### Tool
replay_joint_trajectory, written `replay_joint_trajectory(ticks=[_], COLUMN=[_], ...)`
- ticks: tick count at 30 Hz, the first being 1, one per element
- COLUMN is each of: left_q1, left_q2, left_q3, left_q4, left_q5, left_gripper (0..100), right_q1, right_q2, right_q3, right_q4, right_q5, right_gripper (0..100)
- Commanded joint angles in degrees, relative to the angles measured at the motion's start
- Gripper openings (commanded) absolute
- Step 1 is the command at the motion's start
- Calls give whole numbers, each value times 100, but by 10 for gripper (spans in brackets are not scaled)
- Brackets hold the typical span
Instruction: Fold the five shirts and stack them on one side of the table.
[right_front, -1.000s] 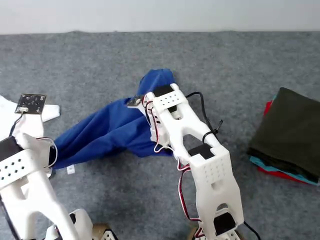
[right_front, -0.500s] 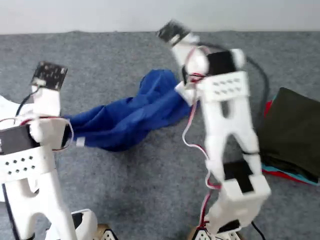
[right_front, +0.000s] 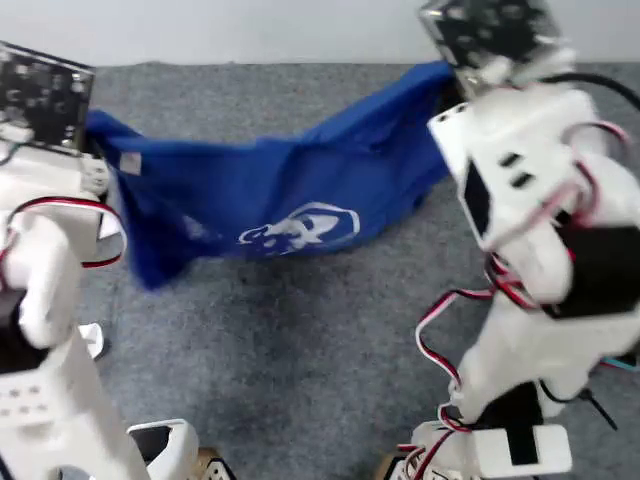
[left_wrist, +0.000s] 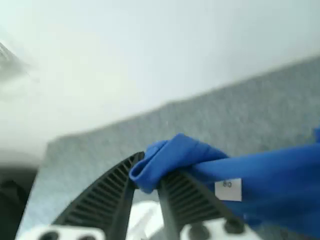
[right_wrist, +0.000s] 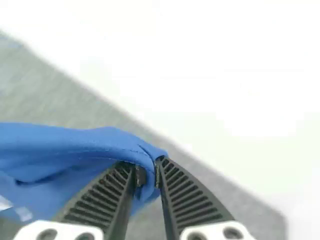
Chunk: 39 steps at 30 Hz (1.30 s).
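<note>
Left arm (right_front: 45, 300): stands at the left side of the table, its wrist raised toward the far edge.
Left gripper (left_wrist: 150, 175): jaws nearly closed, with only the thickness of cloth between them. They pinch a bunched fold at one end of the blue shirt (right_front: 280, 190).
Label (right_front: 130, 162): a small white tag sewn on the shirt, just beside the left gripper's hold.
Blue shirt: drawn out in a long band between the two grippers, running from the far left to the far right of the grey carpeted table (right_front: 300, 380) and sagging a little in the middle. Whether its lower hem touches the carpet cannot be told.
Print (right_front: 300, 226): a white emblem near the middle of the shirt, facing up toward the high camera.
Right gripper (right_wrist: 148, 172): jaws pressed almost together on the shirt's other end, with a folded hem edge caught between the ribbed pads.
Right arm (right_front: 530, 250): stands at the right side of the table, its wrist lifted toward the far right corner of the shirt.
</note>
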Motion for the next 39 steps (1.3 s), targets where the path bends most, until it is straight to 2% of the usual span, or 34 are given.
replay_joint_trajectory(ticks=[1,6,11,15,24,30,34,37,39], left_q1=[44,220,545,510,264,422,580,545,571], left_q2=[-114,-132,-123,-114,-123,-149,-167,-167,-167], left_q3=[-576,-760,-725,-435,2633,4576,4699,4259,3864], left_q4=[-316,-62,1046,1776,1767,1204,1310,1538,1741], left_q5=[-70,-571,-800,-853,-853,-1073,-1116,-1116,-1116], left_gripper=[14,14,14,14,14,15,66,148,166], right_q1=[295,435,409,409,400,391,391,365,286], right_q2=[-242,-356,-224,-13,171,321,391,400,400], right_q3=[-440,-501,-422,-62,1881,3077,3437,3473,3473], right_q4=[-277,-365,-84,374,549,426,259,233,242], right_q5=[44,185,308,281,273,273,273,273,273], right_gripper=[9,9,9,9,10,10,10,10,10])
